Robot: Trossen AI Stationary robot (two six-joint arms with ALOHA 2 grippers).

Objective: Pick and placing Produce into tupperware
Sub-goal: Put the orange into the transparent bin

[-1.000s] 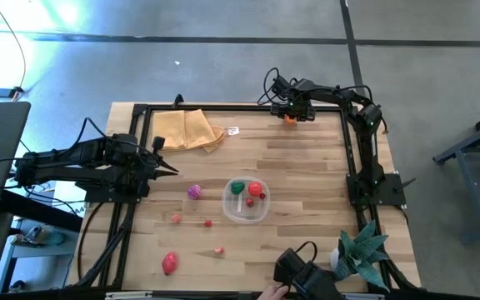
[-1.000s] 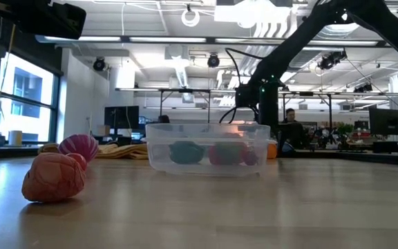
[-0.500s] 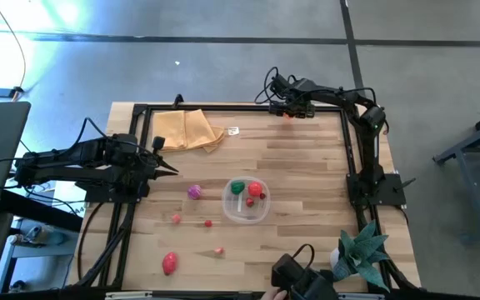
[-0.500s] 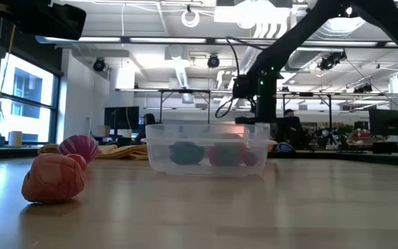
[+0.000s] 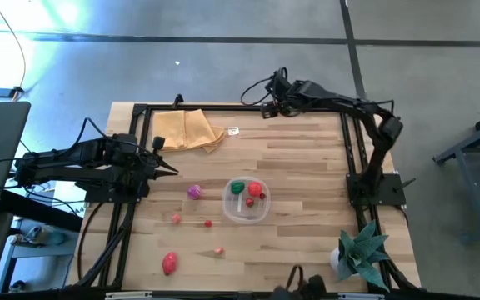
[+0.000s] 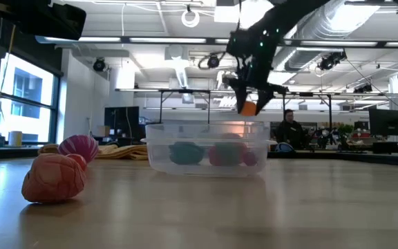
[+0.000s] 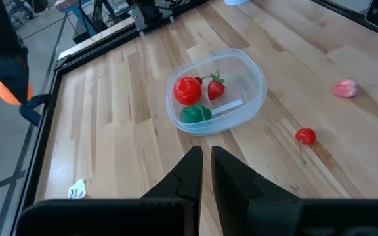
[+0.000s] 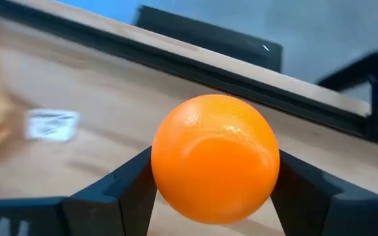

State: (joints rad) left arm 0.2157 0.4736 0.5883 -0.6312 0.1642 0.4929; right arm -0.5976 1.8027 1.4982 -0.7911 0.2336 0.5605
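The right arm reaches up high; its fingers [image 8: 212, 196] squeeze an orange ball [image 8: 214, 158] between them. Left fingers [image 7: 206, 172] are shut, empty.

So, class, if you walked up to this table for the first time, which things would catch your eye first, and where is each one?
First, the orange ball, clamped in the right gripper and held up in the air at the far edge of the table. Next, the clear tub near the middle of the table, with red and green toy fruit inside. More toy fruit lies loose on the wood on the tub's left-arm side, including a purple piece close beside it.
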